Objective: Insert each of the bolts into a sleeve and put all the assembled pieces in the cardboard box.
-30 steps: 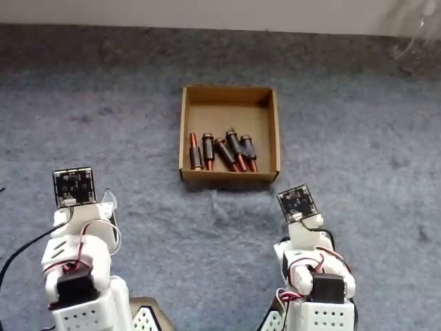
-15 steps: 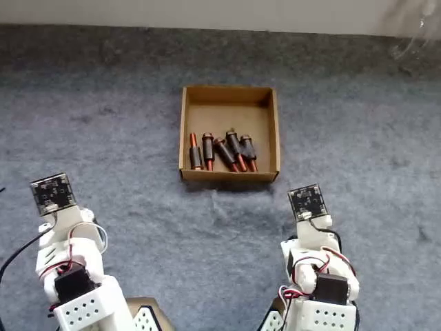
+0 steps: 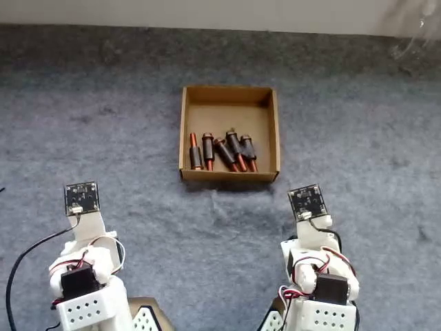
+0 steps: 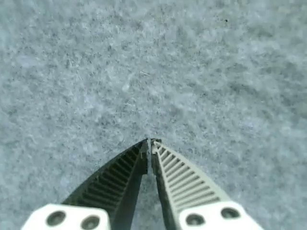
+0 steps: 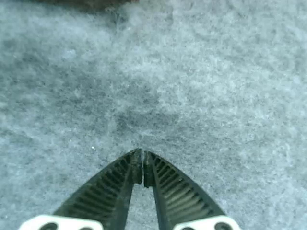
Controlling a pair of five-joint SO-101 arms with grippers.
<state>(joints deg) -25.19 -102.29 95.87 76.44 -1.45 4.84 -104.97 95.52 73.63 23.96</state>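
The cardboard box [image 3: 269,131] sits at the table's middle, toward the back. Several bolts in dark sleeves [image 3: 222,152] lie side by side along its near wall. My left arm [image 3: 83,207] is pulled back at the front left, well clear of the box. Its gripper [image 4: 149,142] is shut with nothing in it, hanging over bare grey carpet. My right arm [image 3: 308,205] is folded back at the front right, just in front of the box's near right corner. Its gripper [image 5: 143,153] is also shut and holds nothing.
Grey carpet [image 3: 124,124] covers the table all round the box. A pale wall strip [image 3: 207,14] runs along the far edge. A clear glassy object [image 3: 413,34] stands at the back right corner.
My left arm swung out to the left and came back toward the centre, ending lower than a second ago. My right arm drew back slightly and then stayed still.
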